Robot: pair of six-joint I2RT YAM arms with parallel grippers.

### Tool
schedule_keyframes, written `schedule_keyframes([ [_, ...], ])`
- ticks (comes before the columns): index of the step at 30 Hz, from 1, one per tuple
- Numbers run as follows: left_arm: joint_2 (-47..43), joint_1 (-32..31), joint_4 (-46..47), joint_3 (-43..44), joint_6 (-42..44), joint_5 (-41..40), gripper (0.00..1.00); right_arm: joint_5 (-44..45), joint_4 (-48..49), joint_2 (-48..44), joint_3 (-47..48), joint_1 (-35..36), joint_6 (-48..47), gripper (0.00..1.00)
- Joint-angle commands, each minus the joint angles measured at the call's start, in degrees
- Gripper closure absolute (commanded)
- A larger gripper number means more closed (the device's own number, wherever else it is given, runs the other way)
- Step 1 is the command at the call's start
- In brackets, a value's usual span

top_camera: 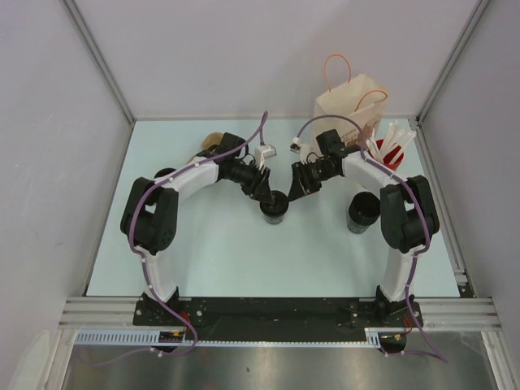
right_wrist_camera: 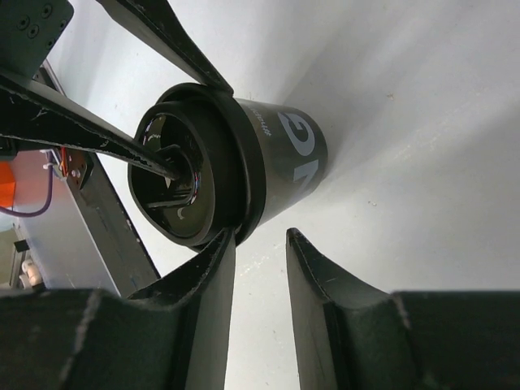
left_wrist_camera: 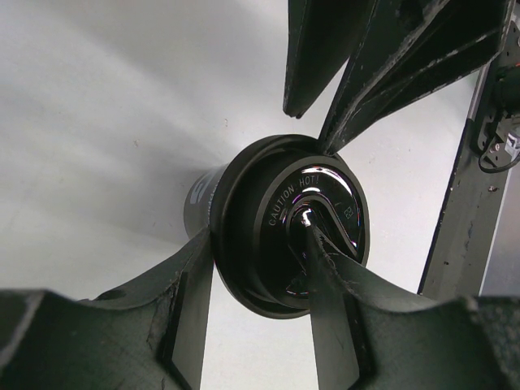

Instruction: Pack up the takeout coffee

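Observation:
The takeout coffee (top_camera: pixel 274 211), a short black cup with a ringed lid (left_wrist_camera: pixel 268 195) marked "CAUTION HOT", stands mid-table between both arms. My left gripper (top_camera: pixel 266 196) (left_wrist_camera: pixel 256 236) is shut across the lid's edge. One finger presses the outside of the rim and the other rests in the lid's centre recess. My right gripper (top_camera: pixel 292 192) (right_wrist_camera: pixel 260 237) is open beside the cup (right_wrist_camera: pixel 284 154) with nothing between its jaws. Its left finger touches the lid's rim and the other hangs free over the table.
A second black cup (top_camera: pixel 361 213) stands to the right, by the right arm. At the back right are a paper bag with orange handles (top_camera: pixel 349 101) and a red cup of white sticks (top_camera: pixel 392 146). A brown object (top_camera: pixel 213 140) lies behind the left arm.

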Motion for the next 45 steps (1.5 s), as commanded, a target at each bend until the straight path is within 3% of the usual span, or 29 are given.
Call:
schedule_keyframes([
  [1, 4.81, 0.58, -6.60, -4.10, 7.57, -17.39, 0.52, 0.13, -2.17, 0.17, 3.64, -2.07, -2.81, 0.64],
  [9, 4.55, 0.58, -6.42, -4.10, 7.39, -17.12, 0.52, 0.38, -3.75, 3.24, 9.71, -1.02, -1.93, 0.64],
  [23, 4.55, 0.58, -6.24, -4.27, 7.39, -16.95, 0.52, 2.23, -3.67, 6.76, 9.36, 2.76, -2.28, 0.63],
  [32, 4.28, 0.58, -7.12, -4.45, 7.83, -18.35, 0.52, 23.57, -7.97, 8.78, 6.64, 7.67, -8.34, 0.63],
  [41, 4.02, 0.58, -7.47, -5.06, 8.18, -19.06, 0.52, 21.57, -7.00, 6.06, 6.89, 7.33, -8.52, 0.61],
  [45, 3.84, 0.58, -7.83, -5.06, 8.27, -19.58, 0.52, 25.24, -9.81, 8.86, 8.83, 9.52, -9.75, 0.61],
])
